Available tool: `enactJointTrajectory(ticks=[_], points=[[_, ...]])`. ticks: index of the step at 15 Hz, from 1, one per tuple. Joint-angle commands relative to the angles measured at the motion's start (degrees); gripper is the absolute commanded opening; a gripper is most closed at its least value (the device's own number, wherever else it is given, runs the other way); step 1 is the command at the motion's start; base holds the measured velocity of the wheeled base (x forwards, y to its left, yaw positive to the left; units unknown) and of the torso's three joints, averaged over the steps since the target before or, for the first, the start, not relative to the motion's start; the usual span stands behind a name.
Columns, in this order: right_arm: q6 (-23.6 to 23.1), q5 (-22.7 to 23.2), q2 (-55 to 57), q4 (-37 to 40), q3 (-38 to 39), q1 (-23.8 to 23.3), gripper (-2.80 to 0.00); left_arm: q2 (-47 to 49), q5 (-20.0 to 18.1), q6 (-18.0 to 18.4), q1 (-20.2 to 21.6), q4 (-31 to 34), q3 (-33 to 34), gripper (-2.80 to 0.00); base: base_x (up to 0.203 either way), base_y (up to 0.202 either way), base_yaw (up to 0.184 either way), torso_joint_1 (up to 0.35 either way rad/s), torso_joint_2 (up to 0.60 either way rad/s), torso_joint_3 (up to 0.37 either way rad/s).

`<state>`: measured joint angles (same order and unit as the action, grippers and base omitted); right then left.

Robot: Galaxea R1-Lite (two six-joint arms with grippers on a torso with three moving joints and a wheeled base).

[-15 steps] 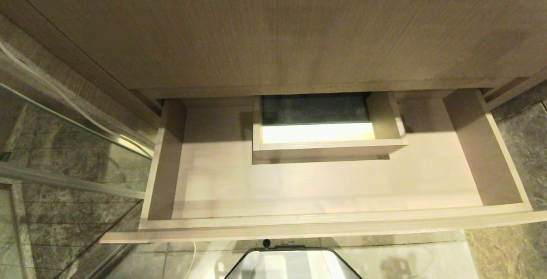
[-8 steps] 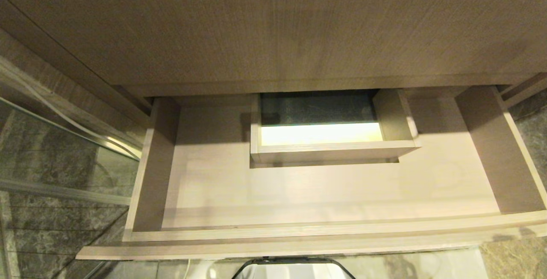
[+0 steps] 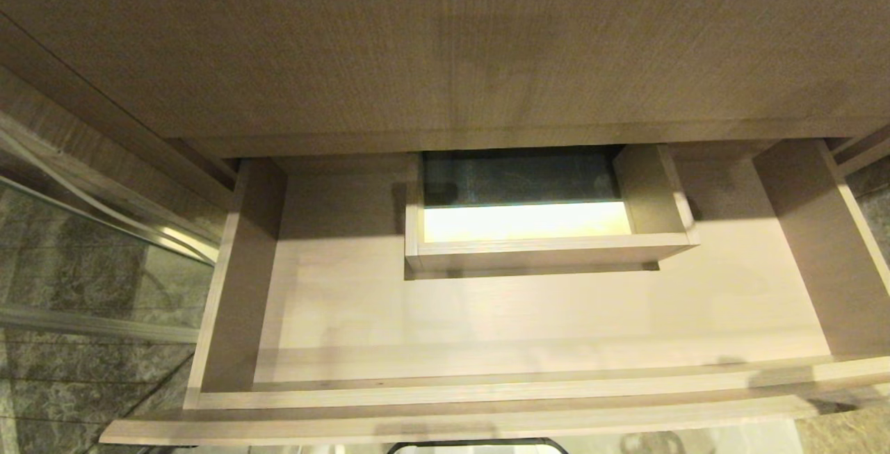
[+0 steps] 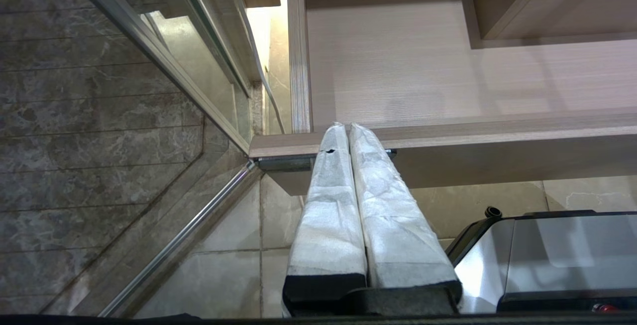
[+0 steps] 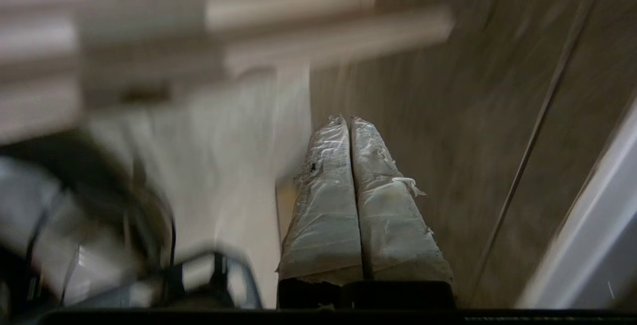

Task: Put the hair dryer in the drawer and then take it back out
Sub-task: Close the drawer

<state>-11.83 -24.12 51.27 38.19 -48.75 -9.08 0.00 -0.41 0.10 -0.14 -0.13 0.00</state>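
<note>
Looked down from nearer than a second before: whole head view shifted with the camera, not with the furniture, leaving the very wide, shallow grey-brown wood-grain drawer (image 3: 487, 388) larger and lower in the frame, its right end cut by the right edge.

Nearest, at the bottom centre of the head view, caught only the black-rimmed glossy top of the robot's base (image 3: 480, 446). Just above that, met the drawer's front, running across the lower frame. Stood pulled well open, pale floor bare under a band of shadow along the back. At middle back, in the frame's centre, held the rectangular boxed cut-out (image 3: 549, 252), brightly lit inside. Farthest, filled the upper half with the flat brown wood-grain vanity panel (image 3: 445, 44). At the left edge, showed a metal-framed glass partition (image 3: 90, 325) over dark marble tiles (image 3: 69, 384).

In the left wrist view, found the left gripper (image 4: 348, 128) in the centre of the frame, its white-wrapped fingers (image 4: 328, 205) pressed together on nothing, tips seen against the left end of the drawer's front edge; touching or not, could not tell. Below it, lay beige floor tiles (image 4: 224, 275).

In the right wrist view, much blurred, showed the right gripper (image 5: 348, 121) in mid-frame, likewise pressed together and empty, before brown marble tiles (image 5: 473, 116).
</note>
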Motion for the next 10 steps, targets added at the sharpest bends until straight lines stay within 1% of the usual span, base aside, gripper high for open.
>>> enactJointTrajectory(ticks=[1,3,4,8,10], points=[[0.5,1.9,14.5,15.5,-4.6,-5.1,-2.8,0.0,0.0,0.0,0.0,0.0,0.1,-2.8,0.0,0.0,0.0,0.036,0.05,0.036],[0.7,3.8,21.6,24.2,-8.8,-9.5,-2.8,0.0,0.0,0.0,0.0,0.0,0.1,-2.8,0.0,0.0,0.0,0.019,0.05,0.042],[0.7,4.7,24.1,27.1,-10.2,-11.4,-2.8,0.0,0.0,0.0,0.0,0.0,0.1,-2.8,0.0,0.0,0.0,0.018,0.05,0.038],[-0.3,5.8,32.1,27.8,-10.7,-12.3,-2.8,0.0,0.0,0.0,0.0,0.0,0.1,-2.8,0.0,0.0,0.0,0.003,0.01,0.009],[-3.7,6.0,35.7,25.5,-11.0,-12.4,-2.8,0.0,0.0,0.0,0.0,0.0,0.1,-2.8,0.0,0.0,0.0,0.0,0.0,0.0]])
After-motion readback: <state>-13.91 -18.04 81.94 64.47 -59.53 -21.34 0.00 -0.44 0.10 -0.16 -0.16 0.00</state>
